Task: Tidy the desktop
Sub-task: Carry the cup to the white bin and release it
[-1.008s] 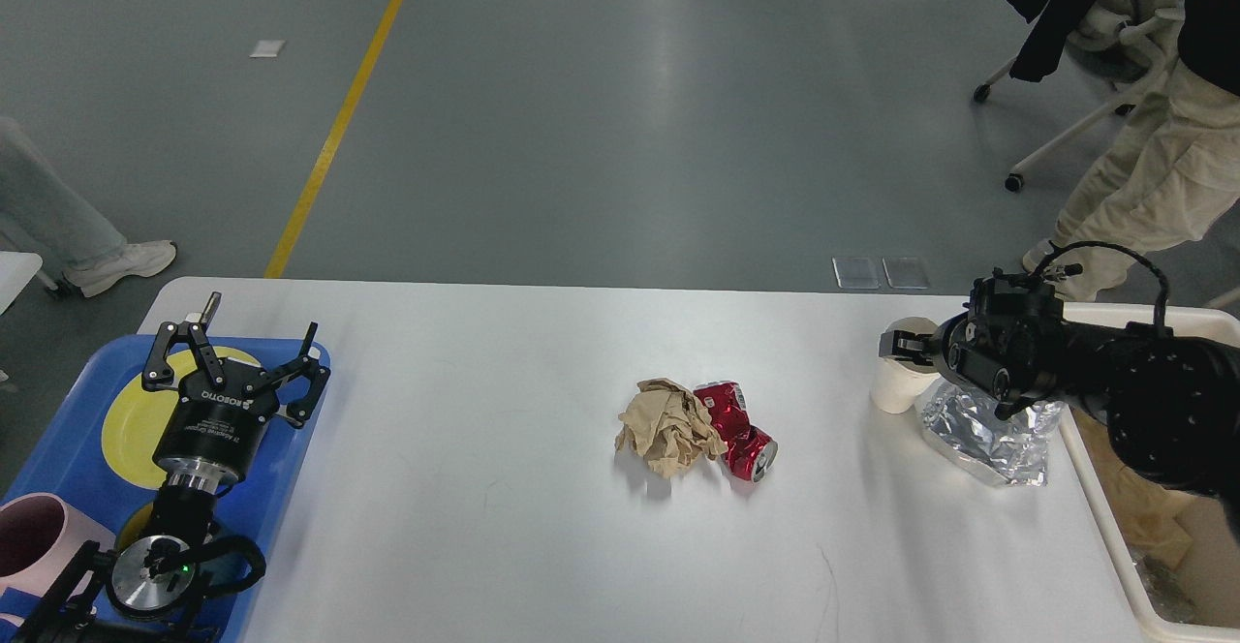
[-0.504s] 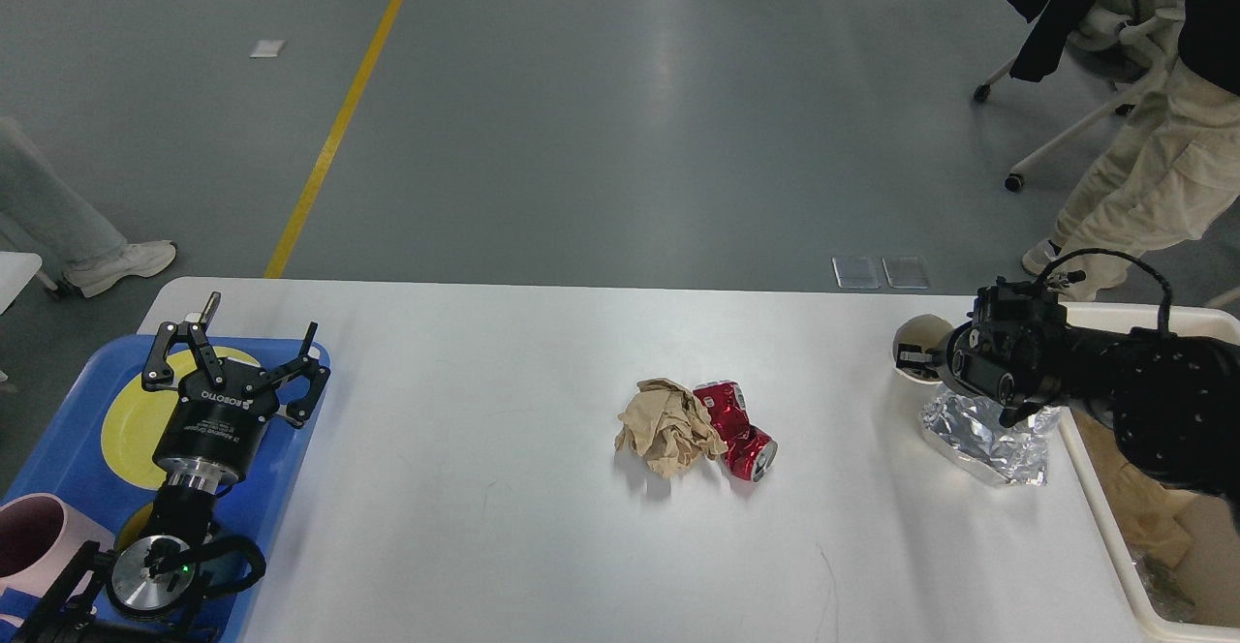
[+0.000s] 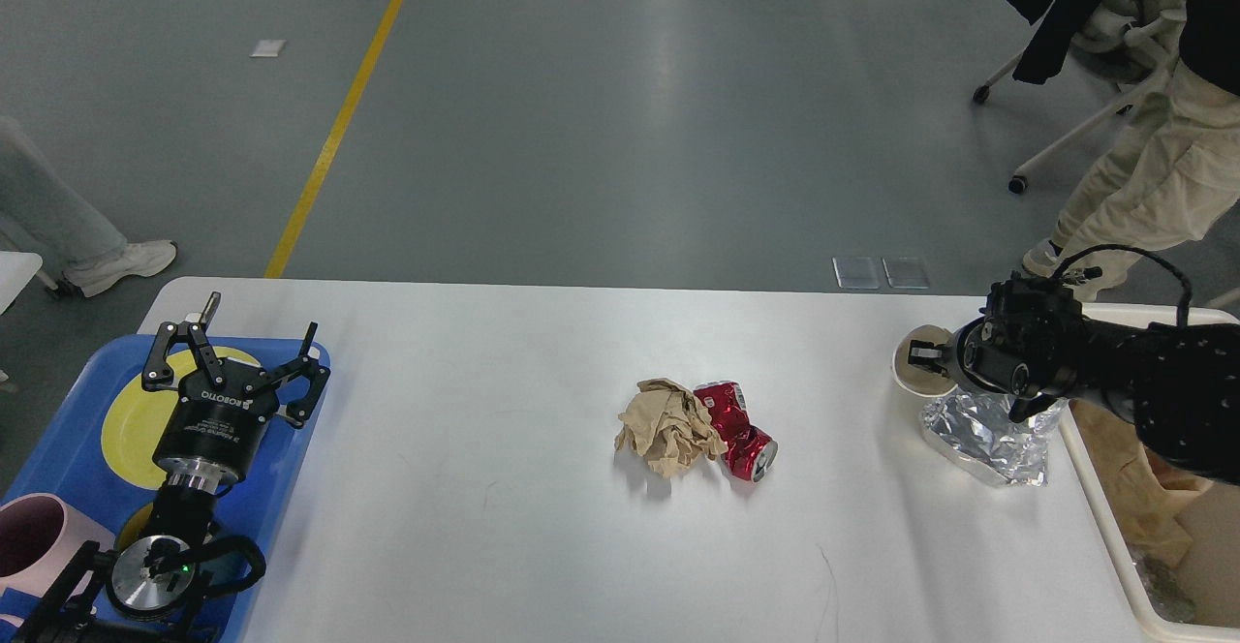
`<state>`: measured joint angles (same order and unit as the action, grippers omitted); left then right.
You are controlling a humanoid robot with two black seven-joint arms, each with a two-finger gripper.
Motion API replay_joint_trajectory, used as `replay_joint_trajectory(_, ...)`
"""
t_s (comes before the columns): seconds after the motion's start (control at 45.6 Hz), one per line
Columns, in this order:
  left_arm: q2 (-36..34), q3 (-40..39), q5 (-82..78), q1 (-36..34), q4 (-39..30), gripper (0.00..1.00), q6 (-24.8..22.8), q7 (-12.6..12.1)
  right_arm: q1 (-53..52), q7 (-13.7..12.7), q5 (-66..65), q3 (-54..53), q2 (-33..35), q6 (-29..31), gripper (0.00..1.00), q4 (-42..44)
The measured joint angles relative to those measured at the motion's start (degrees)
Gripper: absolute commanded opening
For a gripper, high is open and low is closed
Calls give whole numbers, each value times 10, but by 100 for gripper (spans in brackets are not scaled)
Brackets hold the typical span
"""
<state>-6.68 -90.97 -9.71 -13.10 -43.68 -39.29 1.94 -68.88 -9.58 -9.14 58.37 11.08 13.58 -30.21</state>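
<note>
**Right claw clamped on a paper cup at the far right of the desktop**

Nearest you, at the bottom left, your left arm rises over the blue tray [image 3: 291, 474], which sits on the left end of the desktop [image 3: 504, 527]. A pink mug [image 3: 34, 536] stands in the tray beside the arm's base, on its left. The left gripper [image 3: 254, 357] hangs above a yellow plate [image 3: 131, 420] in that tray, its fingers spread wide and holding nothing.

The desktop, a large white top with rounded corners, spans the whole lower half of your view and carries everything else. Well to the right of the left claw, about midway between your two claws, you have a crumpled brown paper ball [image 3: 668, 425] touching a crushed red can [image 3: 741, 430], the can on the paper's right side.

Further right, crumpled silver foil [image 3: 988, 435] lies just below and under your right wrist. Beside it, at the table's right edge, a cream bin [image 3: 1100, 488] holds brown paper and other scraps.

Your right gripper [image 3: 920, 354] points left from the right arm and grips a paper cup [image 3: 915, 377] at its rim. The cup is tipped, its open mouth turned toward you, hanging just left of the foil.

Beyond the table, you see grey floor with a yellow line [image 3: 344, 110], and a person [image 3: 1153, 159] standing behind the right claw.
</note>
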Motion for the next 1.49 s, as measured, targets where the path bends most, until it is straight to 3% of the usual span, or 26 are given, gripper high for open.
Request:
replay_joint_trajectory(0.285, 0, 0, 0, 0, 0, 97, 0, -1, -50, 0, 1, 0, 17, 4, 0, -75)
replay_joint_trajectory(0.548, 0, 0, 0, 0, 0, 97, 0, -1, -239, 0, 6, 25, 69, 35, 0, -286)
replay_joint_trajectory(0.943, 0, 0, 0, 0, 0, 97, 0, -1, -567, 11, 24, 220, 76, 137, 0, -615)
replay_joint_trajectory(1.03, 0, 0, 0, 0, 0, 97, 0, -1, -611, 30, 29, 267, 79, 169, 0, -648)
replay_joint_trajectory(1.184, 0, 0, 0, 0, 0, 97, 0, -1, -644, 86, 33, 323, 79, 193, 0, -680)
replay_joint_trajectory(1.359, 0, 0, 0, 0, 0, 97, 0, 0, -646, 96, 34, 347, 98, 180, 0, -683)
replay_joint_trajectory(1.491, 0, 0, 0, 0, 0, 97, 0, 0, -614, 94, 32, 368, 159, 125, 0, -661)
